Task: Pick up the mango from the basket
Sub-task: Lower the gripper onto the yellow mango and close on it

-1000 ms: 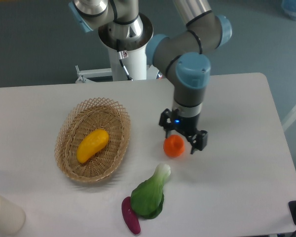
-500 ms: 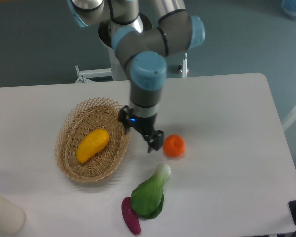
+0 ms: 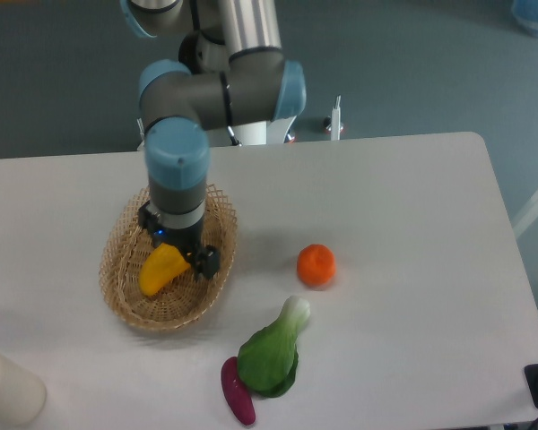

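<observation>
The yellow mango [image 3: 160,270] lies in the tan wicker basket [image 3: 125,288] on the left of the table. My gripper [image 3: 177,245] hangs over the basket, right above the mango's upper end, and covers part of it. Its fingers stand apart on either side of that end, one finger [image 3: 207,261] showing at the right. The jaws look open and hold nothing.
A round orange fruit [image 3: 316,265] sits to the right of the basket. A green bok choy [image 3: 273,352] and a purple eggplant [image 3: 238,391] lie near the front. A pale cylinder [image 3: 7,387] stands at the front left corner.
The arm has swung left from beside the orange fruit to over the basket, and the gripper now sits above the mango. The objects have not moved.
</observation>
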Motion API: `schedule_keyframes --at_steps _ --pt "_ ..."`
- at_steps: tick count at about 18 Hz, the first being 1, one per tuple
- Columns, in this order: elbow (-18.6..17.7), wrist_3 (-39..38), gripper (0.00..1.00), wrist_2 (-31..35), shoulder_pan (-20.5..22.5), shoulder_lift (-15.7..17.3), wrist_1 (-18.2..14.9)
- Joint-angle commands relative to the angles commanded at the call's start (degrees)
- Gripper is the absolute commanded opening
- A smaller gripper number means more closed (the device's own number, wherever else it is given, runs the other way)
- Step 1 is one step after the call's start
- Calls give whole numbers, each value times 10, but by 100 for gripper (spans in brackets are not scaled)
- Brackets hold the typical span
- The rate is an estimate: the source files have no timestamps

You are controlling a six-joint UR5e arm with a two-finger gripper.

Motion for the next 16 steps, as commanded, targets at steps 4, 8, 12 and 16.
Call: schedule_keyframes --at_steps 4,8,12,16 --pt "-21 -3 100 29 -8 -1 0" --pt "-30 -4 100 38 -11 -3 1" --pt "-33 -4 100 39 -15 -11 1" --pt "-33 -11 100 39 -18 -18 1"
